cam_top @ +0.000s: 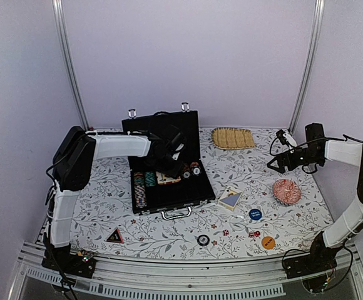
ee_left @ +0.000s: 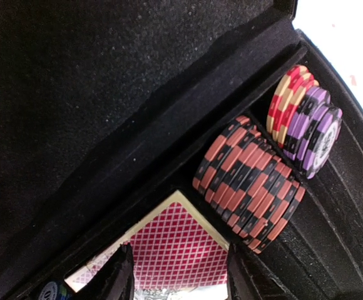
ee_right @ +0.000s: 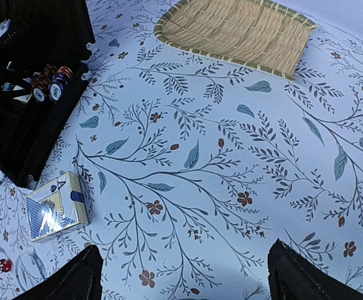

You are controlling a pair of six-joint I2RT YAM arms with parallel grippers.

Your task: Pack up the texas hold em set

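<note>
Top external view, nearest the arms: a black disc [cam_top: 203, 239], red dice [cam_top: 226, 232], an orange disc [cam_top: 268, 242] and a blue disc [cam_top: 255, 214] lie loose on the floral desk [cam_top: 238, 172], well apart from both arms. Behind them a blue card deck [cam_top: 230, 199] lies just beside the right front corner of the open briefcase [cam_top: 188, 194], with a red patterned dish [cam_top: 286, 191] further right. The case's handle [cam_top: 176, 214] faces the arms and its lid stands upright at the back. Chip rows [cam_top: 139, 187] fill the left of its tray. The left gripper [cam_top: 169, 165] reaches down into the middle of the tray. The left wrist view shows its fingers [ee_left: 122, 275] moderately apart and holding nothing. A red card deck [ee_left: 175, 247] lies below and between them, though contact cannot be told. Orange-and-black chips [ee_left: 247, 181] stand just beside it, and purple chips [ee_left: 316, 140] stand beyond. The right gripper [cam_top: 276, 164] hangs over bare desk right of the case, well apart from it. In its wrist view it is spread wide and empty. Farthest back lies a straw mat [cam_top: 233, 137].
</note>
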